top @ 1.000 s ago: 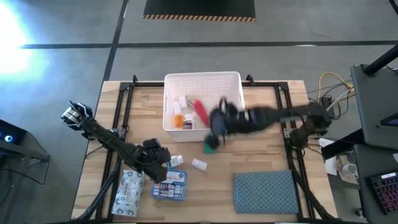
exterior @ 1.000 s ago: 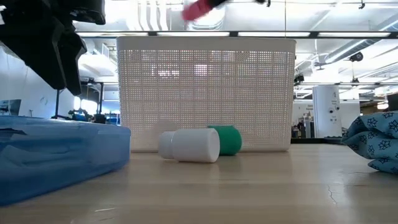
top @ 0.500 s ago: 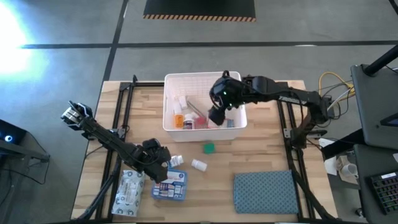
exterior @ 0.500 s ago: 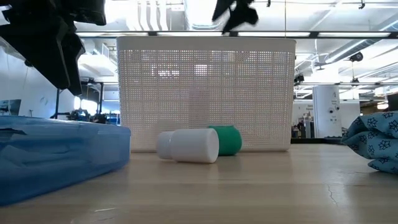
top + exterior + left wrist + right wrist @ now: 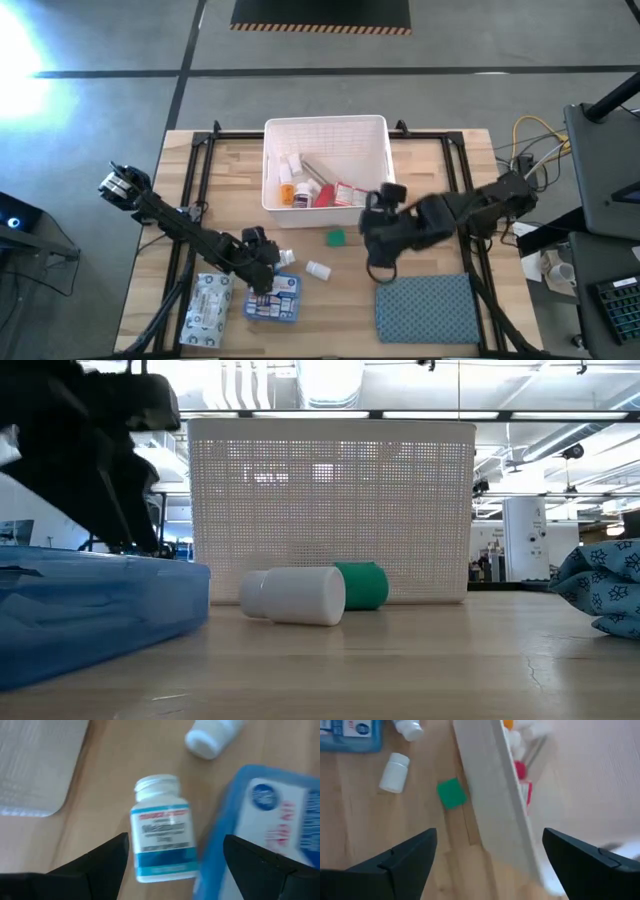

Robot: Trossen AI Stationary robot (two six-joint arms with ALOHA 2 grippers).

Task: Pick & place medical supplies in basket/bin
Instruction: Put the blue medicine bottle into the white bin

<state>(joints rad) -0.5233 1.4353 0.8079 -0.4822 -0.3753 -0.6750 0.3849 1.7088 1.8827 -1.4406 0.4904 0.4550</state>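
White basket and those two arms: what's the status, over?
Right gripper open, empty, beside the white gridded plastic basket. Left gripper open above a white labelled pill bottle. Small green pack and plain white bottle on the table; nothing blocking.

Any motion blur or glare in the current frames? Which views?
High view: right arm smeared by motion; strong glare on the floor at upper left. Left wrist view: labelled pill bottle and blue first-aid box soft, blurred. Right wrist view: basket wall streaked; green pack fairly crisp. Low view: white bottle sharp; the near blue box out of focus.
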